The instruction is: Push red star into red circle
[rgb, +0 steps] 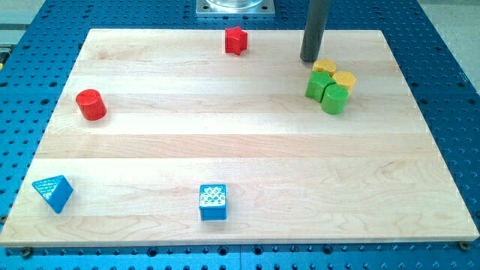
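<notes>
Red star block [235, 40] sits at the far edge of the pale wooden bench [247, 157], well apart from the red round block [91, 104] at the view's left. Farther right, my tip [310, 59] stands just above the yellow and green blocks [330, 87]; no jaws exist to tell of.

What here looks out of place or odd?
Nothing is damaged or spilled. Only the cluster of green blocks and yellow blocks at the view's right is packed tightly, just below my tip.
</notes>
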Controlling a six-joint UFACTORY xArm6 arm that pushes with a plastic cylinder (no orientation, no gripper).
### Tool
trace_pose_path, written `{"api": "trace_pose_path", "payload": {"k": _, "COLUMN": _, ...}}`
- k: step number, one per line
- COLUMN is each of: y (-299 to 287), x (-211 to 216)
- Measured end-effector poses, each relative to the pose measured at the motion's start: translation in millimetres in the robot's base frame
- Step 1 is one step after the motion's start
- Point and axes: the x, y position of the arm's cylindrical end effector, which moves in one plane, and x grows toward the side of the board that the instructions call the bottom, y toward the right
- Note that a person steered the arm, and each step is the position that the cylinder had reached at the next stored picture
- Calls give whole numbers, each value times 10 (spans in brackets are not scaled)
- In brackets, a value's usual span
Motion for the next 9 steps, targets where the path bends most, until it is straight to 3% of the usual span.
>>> {"api": "trace_pose_path", "payload": {"k": 1, "y": -94, "x": 455}}
{"api": "trace_pose_path", "payload": {"k": 2, "y": -399, "x": 530}}
{"api": "trace_pose_path", "payload": {"k": 3, "y": -1381, "x": 441}}
{"api": "trace_pose_path", "payload": {"k": 4, "y": -2217, "x": 12}}
{"api": "trace_pose_path", "payload": {"k": 5, "y": -2055, "x": -782}}
{"api": "trace_pose_path", "payload": {"k": 6, "y": -1555, "x": -820}}
{"api": "trace_pose_path", "payload": {"k": 7, "y": -1752, "x": -285}}
{"api": "trace_pose_path", "payload": {"k": 8, "y": -1989, "x": -330}}
{"api": "trace_pose_path", "payload": {"k": 9, "y": -2064, "x": -663}}
